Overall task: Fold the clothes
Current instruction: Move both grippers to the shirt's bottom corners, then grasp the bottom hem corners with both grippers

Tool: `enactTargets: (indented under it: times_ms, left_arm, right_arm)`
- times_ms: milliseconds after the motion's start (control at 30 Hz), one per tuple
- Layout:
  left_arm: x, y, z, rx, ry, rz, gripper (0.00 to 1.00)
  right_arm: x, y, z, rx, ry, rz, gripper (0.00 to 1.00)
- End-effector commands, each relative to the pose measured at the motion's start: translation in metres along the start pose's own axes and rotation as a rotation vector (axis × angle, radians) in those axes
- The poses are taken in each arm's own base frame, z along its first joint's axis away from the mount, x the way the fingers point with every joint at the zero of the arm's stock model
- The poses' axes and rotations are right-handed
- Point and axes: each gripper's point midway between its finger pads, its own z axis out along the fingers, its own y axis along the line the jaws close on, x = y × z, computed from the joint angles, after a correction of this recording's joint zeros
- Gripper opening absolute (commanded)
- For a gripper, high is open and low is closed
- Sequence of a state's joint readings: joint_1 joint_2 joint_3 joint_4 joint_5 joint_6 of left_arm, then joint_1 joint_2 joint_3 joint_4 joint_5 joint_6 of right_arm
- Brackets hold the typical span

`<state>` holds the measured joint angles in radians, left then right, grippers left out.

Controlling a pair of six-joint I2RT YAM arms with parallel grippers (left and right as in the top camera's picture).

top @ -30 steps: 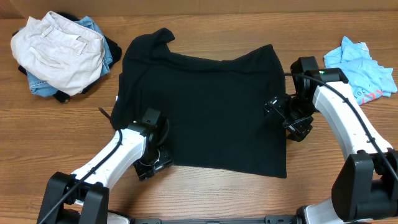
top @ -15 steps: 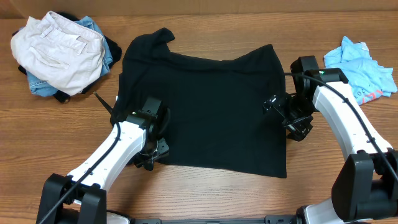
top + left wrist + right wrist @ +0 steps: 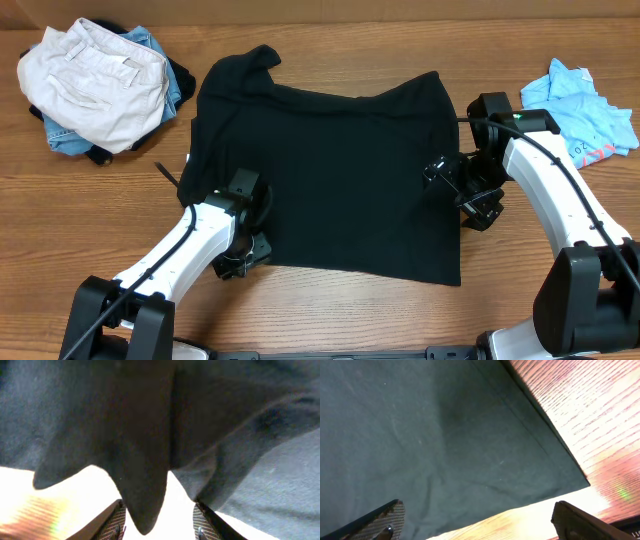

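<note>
The black T-shirt [image 3: 330, 175] lay spread flat, middle of the worktop [image 3: 330, 320], one sleeve bunched at its far left corner. The left claw [image 3: 245, 250] sat at the shirt's near left edge. In the left wrist view its fingers [image 3: 116, 522] were closing, with a pointed fold of the shirt's fabric between them. The right claw [image 3: 470, 195] was at the shirt's right edge, released, its fingers [image 3: 385, 520] wide apart over the hem. Cream trousers [image 3: 95, 80] lay heaped well off the shirt's far left. A light blue tee [image 3: 585, 110] lay well off its right.
</note>
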<state>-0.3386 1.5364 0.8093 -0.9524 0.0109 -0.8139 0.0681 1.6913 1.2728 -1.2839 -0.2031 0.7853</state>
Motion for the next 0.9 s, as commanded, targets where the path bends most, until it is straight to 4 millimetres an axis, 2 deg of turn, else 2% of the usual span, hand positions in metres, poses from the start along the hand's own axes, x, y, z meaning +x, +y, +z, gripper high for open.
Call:
enactTargets:
  times_ms: [0,133,167,267,333,400,500,533,567,633,700,767,867]
  left_arm:
    - [-0.01,0.001,0.001,-0.008,-0.049,-0.026,0.32]
    - [-0.016,0.003,0.0,-0.023,-0.077,-0.028,0.13]
    - [-0.017,0.003,-0.001,-0.022,-0.079,-0.022,0.04]
    - [-0.022,-0.003,-0.007,-0.007,-0.094,-0.009,0.04]
    - [-0.028,-0.004,-0.013,0.003,-0.102,-0.027,0.04]
    - [-0.038,0.002,-0.018,0.011,-0.105,-0.044,0.04]
    - [-0.049,0.014,-0.019,0.019,-0.095,-0.072,0.04]
    - [-0.05,0.016,-0.019,0.02,-0.095,-0.081,0.04]
    - [-0.051,0.017,-0.019,0.02,-0.095,-0.079,0.04]
    - [-0.051,0.017,-0.019,0.021,-0.095,-0.078,0.04]
    - [-0.051,0.017,-0.019,0.021,-0.095,-0.078,0.04]
    - [-0.051,0.017,-0.019,0.02,-0.095,-0.07,0.04]
    - [-0.051,0.017,-0.019,0.02,-0.095,-0.067,0.04]
  right_arm:
    - [0.003,0.0,-0.004,-0.007,-0.006,-0.002,0.98]
    - [-0.001,-0.004,-0.004,0.008,-0.025,0.052,0.98]
    - [-0.004,-0.008,-0.004,0.03,-0.045,0.083,0.98]
    - [-0.001,-0.016,-0.004,0.065,-0.041,0.14,0.98]
    - [0.003,-0.038,-0.007,0.164,-0.056,0.284,0.98]
    - [0.006,-0.049,-0.009,0.213,-0.067,0.408,1.0]
    - [0.013,-0.057,-0.007,0.245,-0.057,0.479,0.99]
    - [0.015,-0.062,-0.003,0.261,-0.05,0.5,1.0]
    - [0.023,-0.073,0.009,0.297,-0.028,0.549,1.0]
    - [0.037,-0.079,0.039,0.288,0.049,0.569,1.0]
    - [0.042,-0.089,0.056,0.303,0.055,0.612,1.0]
    - [0.041,-0.091,0.059,0.302,0.051,0.612,1.0]
    - [0.036,-0.095,0.05,0.28,-0.02,0.629,1.0]
